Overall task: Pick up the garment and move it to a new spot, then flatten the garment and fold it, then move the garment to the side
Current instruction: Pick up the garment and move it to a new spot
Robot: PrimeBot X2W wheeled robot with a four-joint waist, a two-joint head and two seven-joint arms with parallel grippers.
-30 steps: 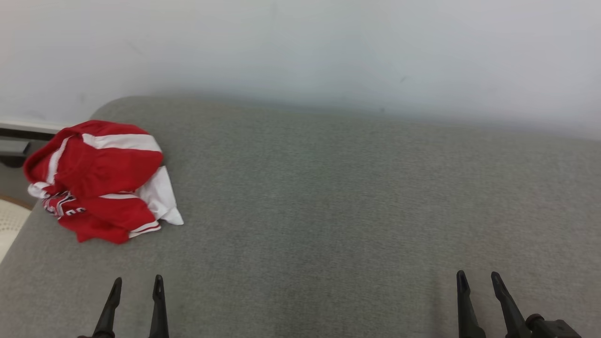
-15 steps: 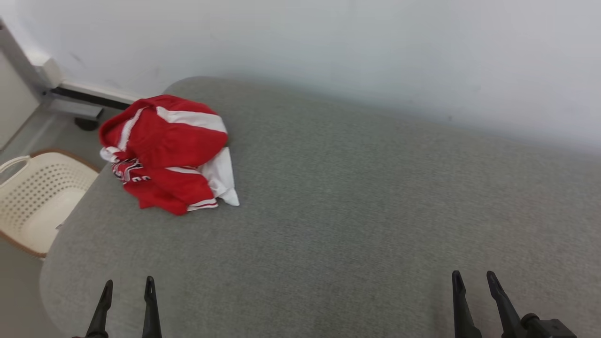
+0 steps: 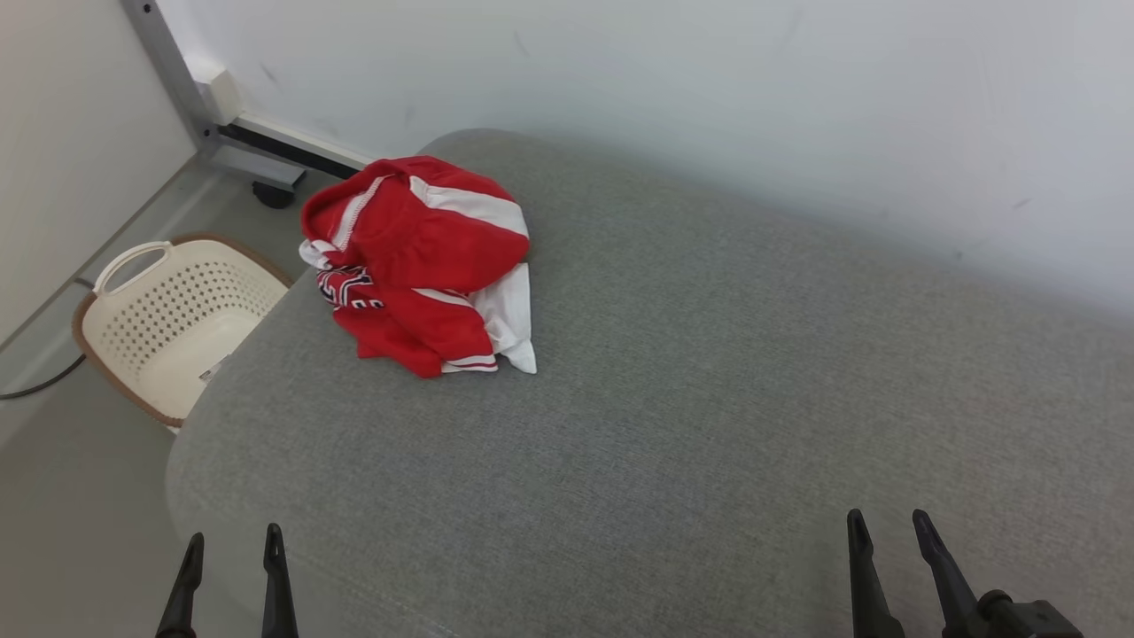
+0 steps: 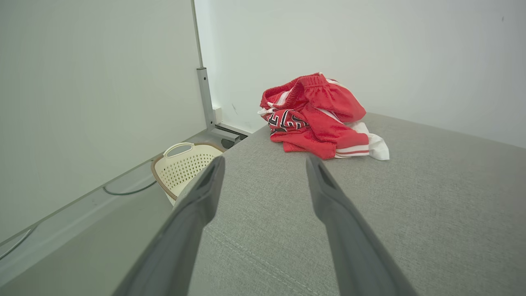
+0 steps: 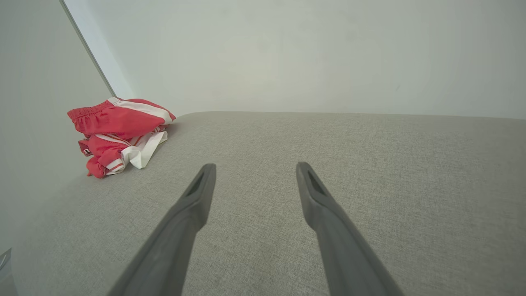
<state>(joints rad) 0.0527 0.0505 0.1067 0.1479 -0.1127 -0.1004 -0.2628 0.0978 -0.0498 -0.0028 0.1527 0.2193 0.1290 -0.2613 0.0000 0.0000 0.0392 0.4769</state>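
A crumpled red and white garment [image 3: 421, 266] with an elastic waistband lies bunched in a heap at the far left corner of a broad grey fabric-covered surface [image 3: 709, 399], close to its rounded left edge and just short of the plain white wall [image 3: 709, 106] behind it. A white flap of the cloth trails out on the near right side of the heap. The left gripper [image 3: 233, 533] hovers at the near left edge of the surface, its two long dark fingers spread wide and holding nothing. In its wrist view the left gripper [image 4: 265, 160] points almost straight at the garment [image 4: 316, 119], with bare grey cloth [image 4: 431, 185] between them. The right gripper [image 3: 886, 516] hovers at the near right, well apart from the garment, fingers likewise wide and empty. From that wrist the right gripper [image 5: 255, 165] looks across a long open stretch of the surface [image 5: 370, 164], with the garment [image 5: 119, 131] off at the far left. On the floor left of the surface, just beside its edge, stands a cream perforated plastic basket with a brown rim [image 3: 177, 297] and a loop handle, also seen past the left finger [image 4: 185, 164]. Farther back a grey metal post [image 3: 164, 53] rises at the wall corner above a black caster [image 3: 273, 195], and a thin black cable [image 3: 40, 385] runs along the floor near the basket.
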